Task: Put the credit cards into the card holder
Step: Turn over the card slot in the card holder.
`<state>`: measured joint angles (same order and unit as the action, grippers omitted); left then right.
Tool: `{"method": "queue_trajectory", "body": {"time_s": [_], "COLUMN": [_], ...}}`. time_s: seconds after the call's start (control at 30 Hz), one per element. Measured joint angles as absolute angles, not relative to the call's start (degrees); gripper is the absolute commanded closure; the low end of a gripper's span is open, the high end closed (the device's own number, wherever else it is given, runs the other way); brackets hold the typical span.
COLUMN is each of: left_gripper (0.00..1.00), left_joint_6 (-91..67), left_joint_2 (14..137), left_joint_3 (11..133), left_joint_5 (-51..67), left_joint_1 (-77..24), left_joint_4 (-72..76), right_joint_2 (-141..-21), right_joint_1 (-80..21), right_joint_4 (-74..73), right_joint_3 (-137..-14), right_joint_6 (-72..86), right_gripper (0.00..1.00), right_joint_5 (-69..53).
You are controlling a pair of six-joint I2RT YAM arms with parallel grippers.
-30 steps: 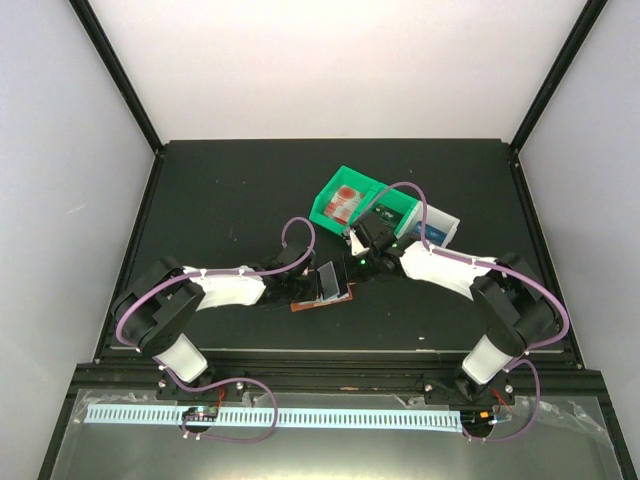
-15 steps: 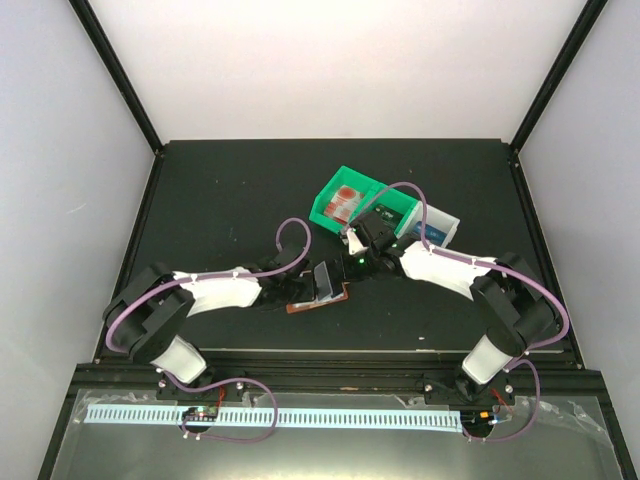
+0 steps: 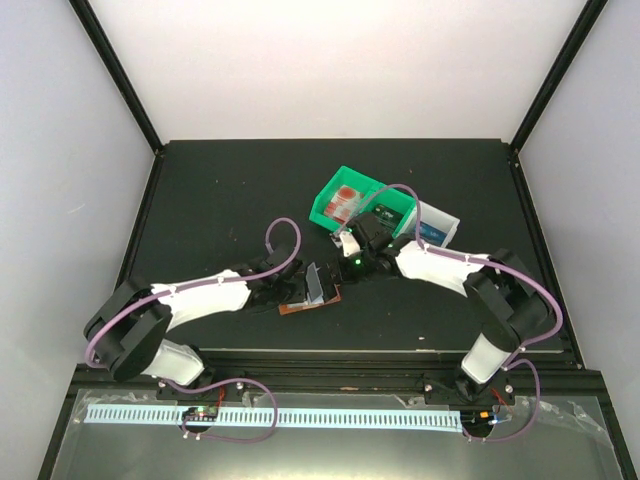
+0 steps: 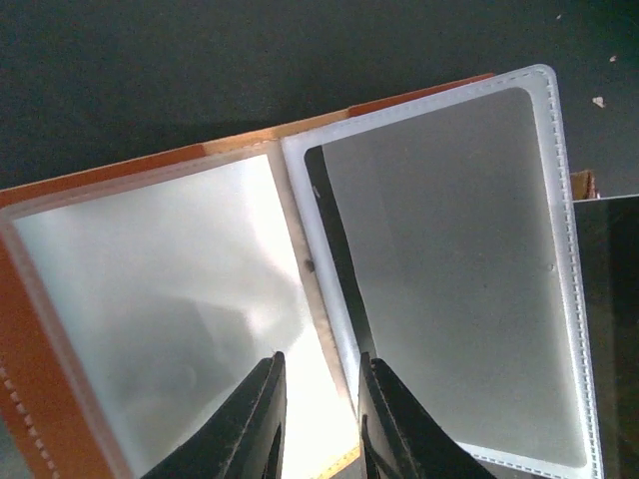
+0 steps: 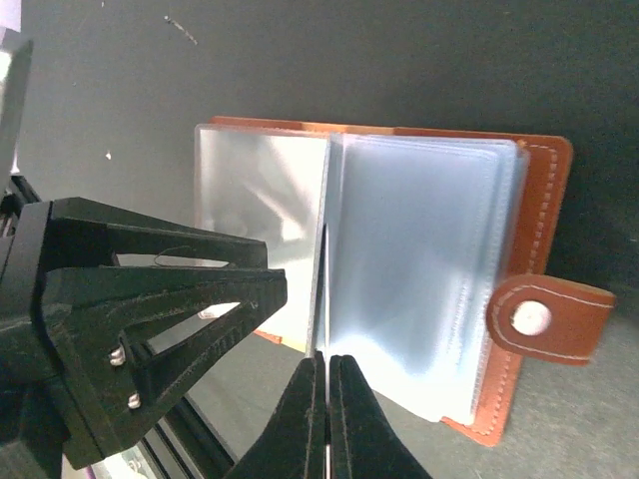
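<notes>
Although the card holder is seen open on the desk near the green bin, one sleeve pinched by the right pincer, the grip of the left pincer cannot be made out.

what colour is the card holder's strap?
Orange-brown strap with pale stitching and a silver snap; the right wrist view shows it best.

A black matte table filled the middle of the room. Plain white walls closed it in: one behind the table, one to its left, one to its right. Black posts rose slantwise from the table's two far corners. A black rail ran along its near edge, with a white slotted strip just below. The light was soft and even.
</notes>
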<state>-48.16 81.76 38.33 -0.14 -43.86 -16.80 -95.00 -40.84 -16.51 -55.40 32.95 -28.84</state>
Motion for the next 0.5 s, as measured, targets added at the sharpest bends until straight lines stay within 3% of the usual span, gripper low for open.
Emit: {"method": "queue_trajectory", "body": {"time_s": [0.23,0.5], "left_gripper": [0.78,0.77], "left_joint_6": [-48.77,-50.35], "left_joint_2": [77.14,59.61], "left_joint_3": [38.02,36.95], "left_joint_5": [-4.23,-15.03], "left_joint_1": [-43.86,-43.44], "left_joint_4": [-20.47,-25.61], "right_joint_2": [-97.45,-100.2], "right_joint_1": [-42.46,-45.54], "right_joint_4": [-15.57,-14.31], "right_joint_3": [-56.97,-60.45], "right_joint_6": [33.32,33.91], "right_gripper": [0.99,0.99], "right_joint_5": [-30.46,-30.89]}}
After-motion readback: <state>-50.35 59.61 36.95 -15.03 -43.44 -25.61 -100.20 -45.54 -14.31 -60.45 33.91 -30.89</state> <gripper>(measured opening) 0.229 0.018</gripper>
